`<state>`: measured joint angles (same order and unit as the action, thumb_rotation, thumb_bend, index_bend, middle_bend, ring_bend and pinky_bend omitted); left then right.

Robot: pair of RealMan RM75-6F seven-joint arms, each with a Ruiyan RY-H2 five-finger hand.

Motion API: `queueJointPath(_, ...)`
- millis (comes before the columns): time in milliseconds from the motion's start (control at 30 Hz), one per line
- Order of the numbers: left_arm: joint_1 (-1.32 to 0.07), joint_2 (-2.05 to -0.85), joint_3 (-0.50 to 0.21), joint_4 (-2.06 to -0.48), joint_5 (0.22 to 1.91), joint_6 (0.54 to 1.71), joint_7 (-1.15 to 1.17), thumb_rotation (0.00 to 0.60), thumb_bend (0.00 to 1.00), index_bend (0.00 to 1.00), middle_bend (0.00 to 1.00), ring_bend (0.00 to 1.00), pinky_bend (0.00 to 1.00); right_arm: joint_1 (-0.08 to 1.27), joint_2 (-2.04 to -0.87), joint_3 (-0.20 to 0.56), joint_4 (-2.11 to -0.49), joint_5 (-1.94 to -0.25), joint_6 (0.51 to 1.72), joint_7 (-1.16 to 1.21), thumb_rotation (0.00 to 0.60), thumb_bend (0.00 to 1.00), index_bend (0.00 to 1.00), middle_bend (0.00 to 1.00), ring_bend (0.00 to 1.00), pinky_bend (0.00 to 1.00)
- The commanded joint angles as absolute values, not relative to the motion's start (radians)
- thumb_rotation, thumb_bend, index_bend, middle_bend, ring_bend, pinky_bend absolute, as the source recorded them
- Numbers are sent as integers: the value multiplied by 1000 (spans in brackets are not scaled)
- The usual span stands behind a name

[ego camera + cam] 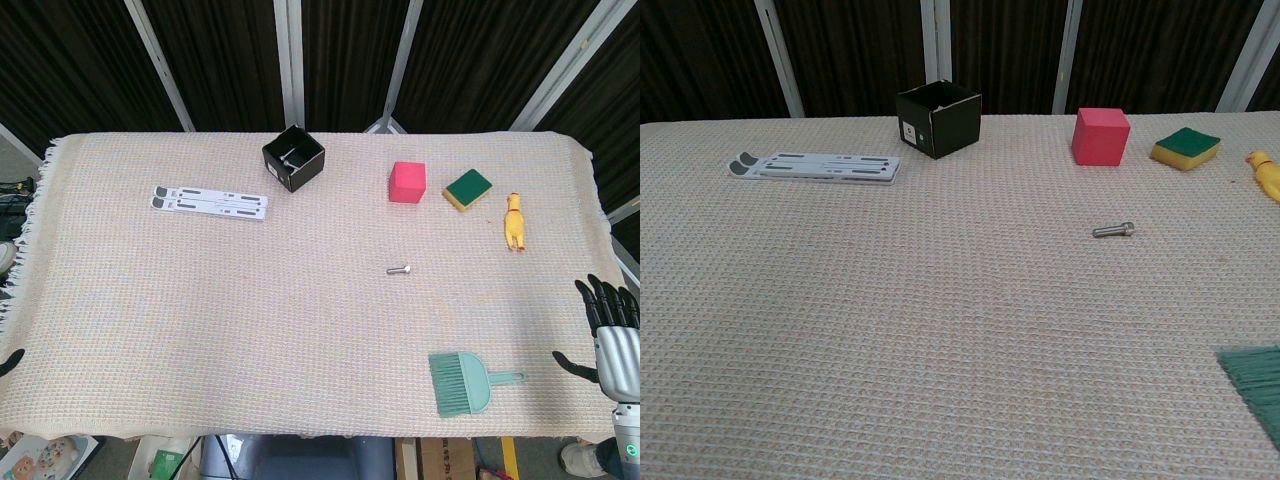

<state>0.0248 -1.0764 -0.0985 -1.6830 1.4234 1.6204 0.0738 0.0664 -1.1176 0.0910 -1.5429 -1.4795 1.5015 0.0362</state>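
At the near right edge of the table, the right hand (612,335) hovers with fingers spread wide and nothing in them. The thing nearest it is a small teal brush (462,382), lying flat on the woven cloth (250,300) just to the hand's left, bristles pointing left and its short handle toward the hand. The brush looks like light, stiff plastic with soft bristles; the narrow handle would probably be the surest place to take hold, since the bristles would bend. Of the left hand only a dark fingertip (10,362) shows at the near left edge, so I cannot tell how it is set.

Only the head view shows either hand and the whole brush; the chest view catches just the bristle corner (1255,385), but shows the bolt (1113,230) more clearly.
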Motion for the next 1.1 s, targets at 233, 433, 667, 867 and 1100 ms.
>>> queueJointPath(233,29,-1076,-96,-1688,1428,1628,74,600,227,109,0,0,0,67,-1114,84,-1546,-1486,1496,37,600,94,46,18,5,0)
queueJointPath(433,32,-1079,-93,-1685,1439,1637,78,600,227,109,0,0,0,61,-1100,83,-1558,-1485,1500,62,600,94,46,18,5,0)
queueJointPath(667,32,-1082,-102,-1685,1432,1644,74,600,227,109,0,0,0,73,-1103,77,-1549,-1491,1475,67,600,94,46,18,5,0)
queueJointPath(867,32,-1081,-89,-1686,1452,1639,73,600,230,109,0,0,0,84,-1119,69,-1560,-1495,1452,46,600,94,58,18,5,0)
queueJointPath(1100,25,-1101,-102,-1685,1427,1632,99,600,231,109,0,0,0,202,-1080,123,-1641,-1487,1318,3,600,94,119,18,26,0)
